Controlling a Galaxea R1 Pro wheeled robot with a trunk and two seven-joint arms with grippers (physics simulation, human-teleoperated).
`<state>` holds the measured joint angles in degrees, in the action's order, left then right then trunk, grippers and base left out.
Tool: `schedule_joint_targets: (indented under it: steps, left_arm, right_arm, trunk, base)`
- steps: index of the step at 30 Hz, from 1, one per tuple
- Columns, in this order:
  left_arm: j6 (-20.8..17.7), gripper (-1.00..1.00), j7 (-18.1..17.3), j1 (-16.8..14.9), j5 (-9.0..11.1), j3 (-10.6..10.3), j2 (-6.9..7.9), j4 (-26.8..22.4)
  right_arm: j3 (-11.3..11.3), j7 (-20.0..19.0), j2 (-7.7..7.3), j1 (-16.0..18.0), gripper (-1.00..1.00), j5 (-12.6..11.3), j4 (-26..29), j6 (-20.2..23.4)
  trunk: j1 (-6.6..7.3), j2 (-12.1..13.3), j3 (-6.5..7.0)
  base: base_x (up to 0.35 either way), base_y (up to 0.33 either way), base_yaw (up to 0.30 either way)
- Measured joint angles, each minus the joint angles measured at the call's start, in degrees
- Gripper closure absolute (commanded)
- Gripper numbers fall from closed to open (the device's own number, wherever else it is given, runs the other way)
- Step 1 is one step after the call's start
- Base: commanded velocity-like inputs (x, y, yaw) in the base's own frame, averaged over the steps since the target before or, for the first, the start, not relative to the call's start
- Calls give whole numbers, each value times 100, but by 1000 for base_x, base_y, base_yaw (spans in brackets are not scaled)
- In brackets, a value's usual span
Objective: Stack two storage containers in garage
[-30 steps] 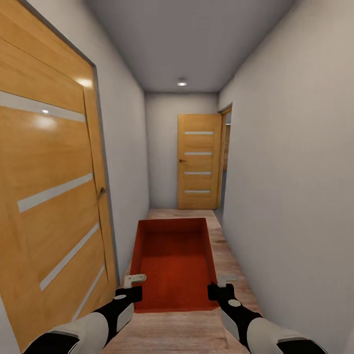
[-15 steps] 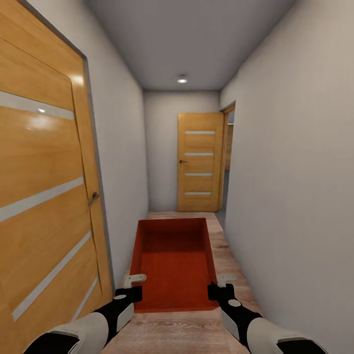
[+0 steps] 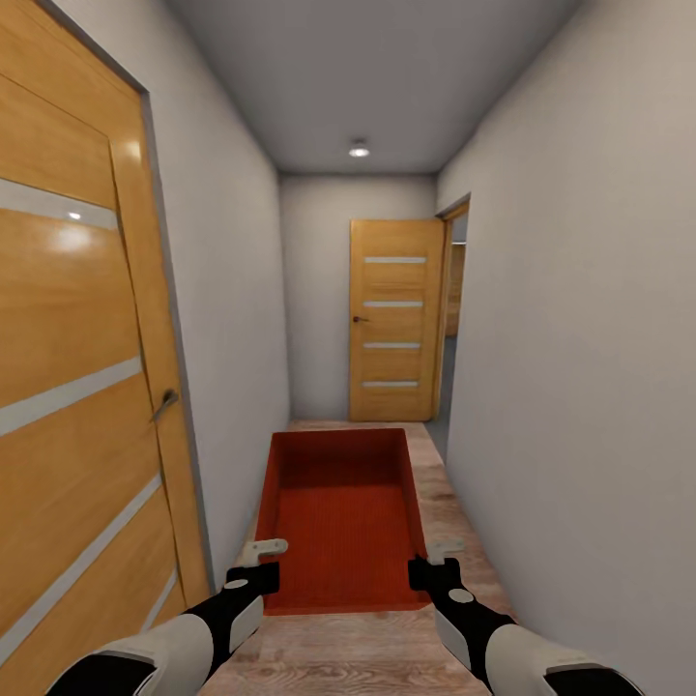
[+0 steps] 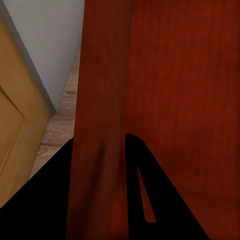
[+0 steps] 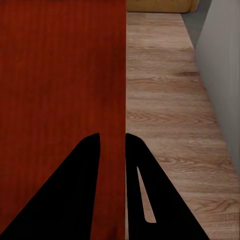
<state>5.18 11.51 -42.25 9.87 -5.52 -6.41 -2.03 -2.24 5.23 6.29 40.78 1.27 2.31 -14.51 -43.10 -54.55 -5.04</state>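
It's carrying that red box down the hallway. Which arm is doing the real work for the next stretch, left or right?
Neither alone. The left tool grips the orange-red container's left wall and the right tool its right wall, so both look needed to carry it on toward the far door.

White hallway (image 3: 570, 319), 2 wooden doors (image 3: 394, 319)

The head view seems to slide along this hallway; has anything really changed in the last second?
The robot rolled forward: the side door slid past and the far door drew nearer. The storage container stayed put between the left gripper and right gripper, jaws clamping its walls.
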Motion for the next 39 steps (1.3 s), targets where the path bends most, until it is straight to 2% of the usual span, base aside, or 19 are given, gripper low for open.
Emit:
schedule_joint_targets:
  steps: [39]
  left_arm:
    - [14,100,0,0,-1,-1,-2,0]
  right_arm:
    - [1,0,-2,0,100,2,0,-15]
  trunk:
    - [0,0,0]
  base:
    - [324,0,0]
